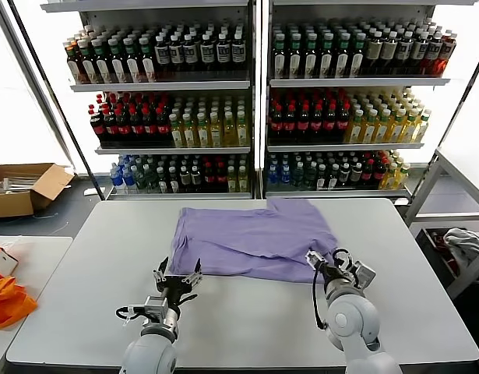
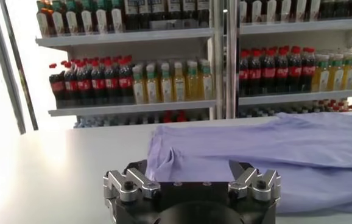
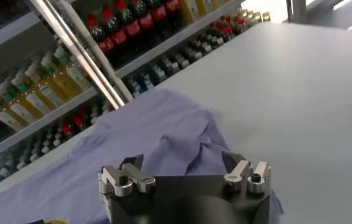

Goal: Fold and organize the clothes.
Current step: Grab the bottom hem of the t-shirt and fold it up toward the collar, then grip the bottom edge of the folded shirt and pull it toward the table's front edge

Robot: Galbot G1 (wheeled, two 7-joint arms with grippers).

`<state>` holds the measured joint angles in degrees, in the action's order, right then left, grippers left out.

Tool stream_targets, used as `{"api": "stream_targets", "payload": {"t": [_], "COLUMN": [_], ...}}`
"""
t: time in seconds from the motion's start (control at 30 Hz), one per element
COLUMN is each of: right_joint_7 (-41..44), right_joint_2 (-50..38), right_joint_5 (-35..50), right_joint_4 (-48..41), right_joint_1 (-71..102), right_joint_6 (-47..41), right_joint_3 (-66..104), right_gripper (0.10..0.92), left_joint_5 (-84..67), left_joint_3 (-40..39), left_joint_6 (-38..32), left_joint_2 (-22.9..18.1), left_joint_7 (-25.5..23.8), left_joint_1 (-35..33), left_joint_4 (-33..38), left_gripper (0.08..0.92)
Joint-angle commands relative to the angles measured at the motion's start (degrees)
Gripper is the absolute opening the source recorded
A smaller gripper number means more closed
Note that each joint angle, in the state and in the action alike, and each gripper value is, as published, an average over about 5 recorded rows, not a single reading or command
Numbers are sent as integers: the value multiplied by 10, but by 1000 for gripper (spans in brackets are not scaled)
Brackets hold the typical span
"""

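One lavender T-shirt [image 1: 255, 240] lies flat and partly folded on the white worktop [image 1: 91, 257], toward its far middle. The left end effector [image 1: 177, 278] sits at the shirt's near left corner, fingers spread, with the hem just beyond its tips; in the left wrist view [image 2: 191, 182] the cloth edge lies between and past the fingers. The right end effector [image 1: 335, 269] is at the shirt's near right corner, also spread, its fingertips over the crumpled edge [image 3: 182, 176]. Two shelf racks [image 1: 258, 86] of bottles stand behind. One cardboard box [image 1: 25, 187] and one orange fabric [image 1: 5, 300] sit to the left.
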<state>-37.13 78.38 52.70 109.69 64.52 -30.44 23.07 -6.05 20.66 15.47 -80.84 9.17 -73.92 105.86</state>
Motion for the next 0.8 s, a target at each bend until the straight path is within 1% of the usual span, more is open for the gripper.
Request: {"api": "stream_targets", "payload": {"t": [0.03, 0.23, 0.27, 0.5, 0.8], "right_joint_7": [0, 21, 25, 42, 52], "right_joint_2": [-22, -61, -66, -82, -78], "right_joint_5": [-36, -173, -185, -219, -250], "right_joint_4": [51, 71, 72, 66, 41], "right_joint_1": [27, 54, 59, 76, 82], "right_joint_6": [-23, -27, -27, -27, -28], "right_joint_3": [6, 5, 5, -2, -19], "right_gripper": [823, 823, 823, 823, 823], "left_joint_5": [-2, -7, -8, -1, -2], "left_joint_3": [5, 10, 10, 12, 11], "left_joint_6": [2, 7, 8, 31, 64], "left_joint_2": [6, 9, 9, 11, 29], "left_joint_7": [1, 15, 18, 30, 30], "left_joint_1": [0, 26, 30, 46, 45], "left_joint_4": [4, -11, -15, -42, -43], "left_gripper": [823, 823, 823, 822, 822]}}
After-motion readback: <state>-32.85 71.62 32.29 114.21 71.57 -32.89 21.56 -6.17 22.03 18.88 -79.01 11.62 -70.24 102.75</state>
